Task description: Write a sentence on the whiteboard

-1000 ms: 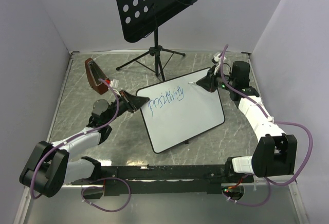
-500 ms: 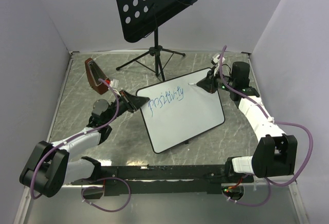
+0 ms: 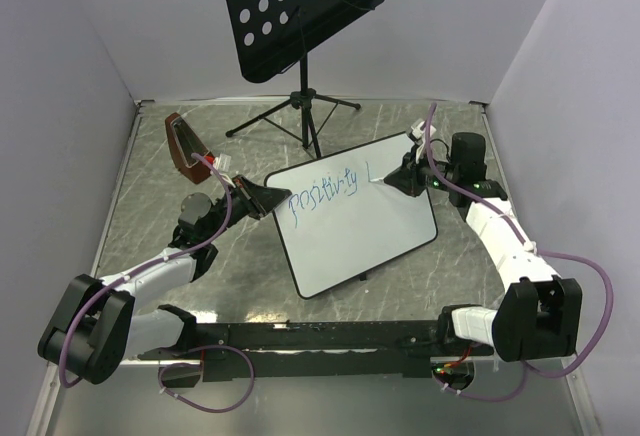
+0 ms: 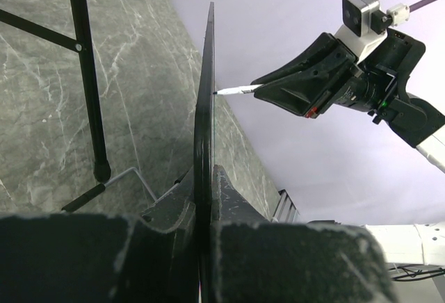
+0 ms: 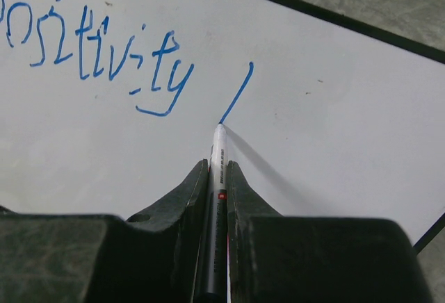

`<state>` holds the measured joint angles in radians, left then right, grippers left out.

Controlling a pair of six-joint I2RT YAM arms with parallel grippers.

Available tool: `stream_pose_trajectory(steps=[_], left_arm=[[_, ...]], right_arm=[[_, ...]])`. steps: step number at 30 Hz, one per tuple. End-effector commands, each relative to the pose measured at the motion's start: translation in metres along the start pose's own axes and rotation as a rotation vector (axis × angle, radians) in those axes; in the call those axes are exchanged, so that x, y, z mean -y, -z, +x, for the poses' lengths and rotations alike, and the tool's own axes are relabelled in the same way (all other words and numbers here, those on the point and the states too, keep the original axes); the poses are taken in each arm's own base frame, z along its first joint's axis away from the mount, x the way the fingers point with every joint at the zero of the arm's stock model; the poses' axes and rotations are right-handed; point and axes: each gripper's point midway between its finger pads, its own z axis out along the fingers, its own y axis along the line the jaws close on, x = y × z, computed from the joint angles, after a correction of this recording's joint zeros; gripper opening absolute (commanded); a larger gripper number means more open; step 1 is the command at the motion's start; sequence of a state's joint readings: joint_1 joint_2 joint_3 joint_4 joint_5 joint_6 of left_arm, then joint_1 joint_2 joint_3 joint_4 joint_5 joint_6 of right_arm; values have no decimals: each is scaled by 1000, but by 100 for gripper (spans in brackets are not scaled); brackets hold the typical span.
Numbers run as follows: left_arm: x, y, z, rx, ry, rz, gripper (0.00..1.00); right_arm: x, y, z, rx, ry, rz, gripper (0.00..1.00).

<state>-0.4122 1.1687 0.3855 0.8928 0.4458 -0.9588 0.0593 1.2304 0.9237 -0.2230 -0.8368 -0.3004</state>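
The whiteboard (image 3: 360,226) stands tilted mid-table, its left edge clamped in my shut left gripper (image 3: 270,199). In the left wrist view it is edge-on (image 4: 205,108) between the jaws. Blue writing (image 3: 322,194) reads "positivity", with a fresh slanted stroke (image 5: 237,93) to its right. My right gripper (image 3: 400,176) is shut on a white-and-grey marker (image 5: 217,178) whose tip touches the board at the stroke's lower end. The marker also shows in the left wrist view (image 4: 235,90), tip at the board face.
A black perforated music stand (image 3: 300,6) on a tripod (image 3: 305,116) stands behind the board. A dark red object (image 3: 185,148) lies at the left. Grey walls close in the marble tabletop (image 3: 170,246).
My right gripper has moved down and slightly toward me with the marker, drawing a new slanted blue stroke right of "positivity". The left gripper and board have stayed still.
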Motion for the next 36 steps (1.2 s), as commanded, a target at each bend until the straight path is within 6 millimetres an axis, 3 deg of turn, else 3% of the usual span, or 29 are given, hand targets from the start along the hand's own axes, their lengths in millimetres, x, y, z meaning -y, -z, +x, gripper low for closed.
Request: stream_pose_trajectory(steps=[1,20,36], left_arm=[[29,-2,-21,74,-84,110,1],[30,-3,-21,72,-86,115,1],[30,-3,-21,72,-89,115,1]], right_arm=[[-9,3,-1,10,46,-26,0],[10,-5,-38,76,34,10,0],[26,-5,-39,65,23,92,0]])
